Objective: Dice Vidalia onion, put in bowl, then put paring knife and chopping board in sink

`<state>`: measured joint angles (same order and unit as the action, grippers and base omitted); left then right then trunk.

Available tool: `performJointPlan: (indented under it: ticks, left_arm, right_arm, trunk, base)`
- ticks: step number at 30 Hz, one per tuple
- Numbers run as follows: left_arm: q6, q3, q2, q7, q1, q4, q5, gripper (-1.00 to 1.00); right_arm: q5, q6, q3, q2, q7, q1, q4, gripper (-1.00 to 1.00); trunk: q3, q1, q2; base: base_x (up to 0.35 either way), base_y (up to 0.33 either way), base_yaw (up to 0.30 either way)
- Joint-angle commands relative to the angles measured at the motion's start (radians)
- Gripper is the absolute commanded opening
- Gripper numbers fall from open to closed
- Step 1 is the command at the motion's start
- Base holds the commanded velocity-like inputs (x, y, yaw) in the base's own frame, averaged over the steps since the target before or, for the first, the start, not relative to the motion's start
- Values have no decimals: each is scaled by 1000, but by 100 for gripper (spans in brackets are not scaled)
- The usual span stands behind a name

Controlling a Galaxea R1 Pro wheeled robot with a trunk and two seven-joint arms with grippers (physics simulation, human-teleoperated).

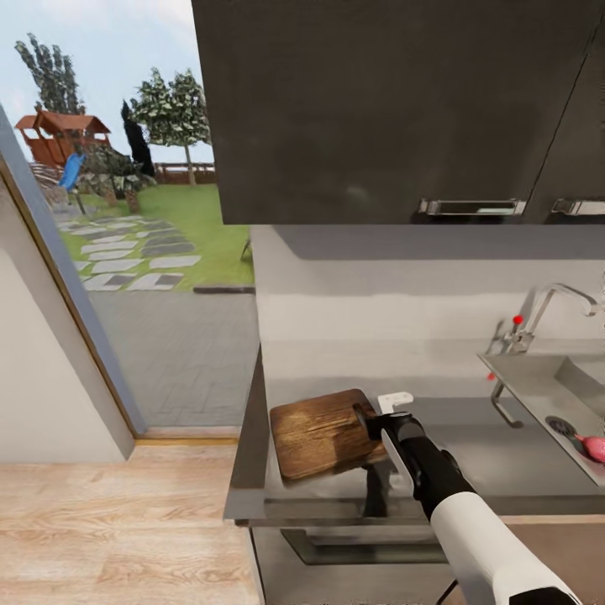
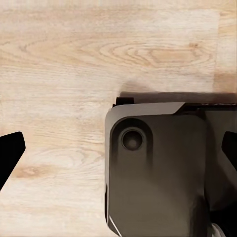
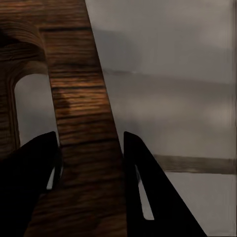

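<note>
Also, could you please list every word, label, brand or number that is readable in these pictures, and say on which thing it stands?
None: there is no readable text.
The chopping board held in the right pincer shows wood grain.
The tap bears a red dot, not a letter.
The cabinet doors are plain.

Head high over countertop [image 1: 504,454]; wrists close-up.

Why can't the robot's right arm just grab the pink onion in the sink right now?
Probably not yet: its right gripper is shut on the chopping board, lifted above the countertop. The Vidalia onion lies apart in the sink, with nothing covering it.
</note>
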<state>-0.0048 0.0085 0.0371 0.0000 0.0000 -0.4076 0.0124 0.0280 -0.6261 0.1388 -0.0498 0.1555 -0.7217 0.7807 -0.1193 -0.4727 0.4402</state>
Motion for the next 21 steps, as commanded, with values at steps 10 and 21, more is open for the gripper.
performJointPlan:
  ticks: [10, 21]
  left_arm:
    - [-1, 1, 0, 0, 0, 10, 0, 100]
    - [-1, 1, 0, 0, 0, 10, -3, 100]
  right_arm:
    - [1, -7, 1, 1, 2, -1, 2, -100]
    - [-2, -11, -2, 2, 2, -1, 2, -100]
  trunk:
    - [14, 0, 2]
    - [31, 0, 2]
  base:
    - [-159, 0, 0]
    - [-20, -218, -17]
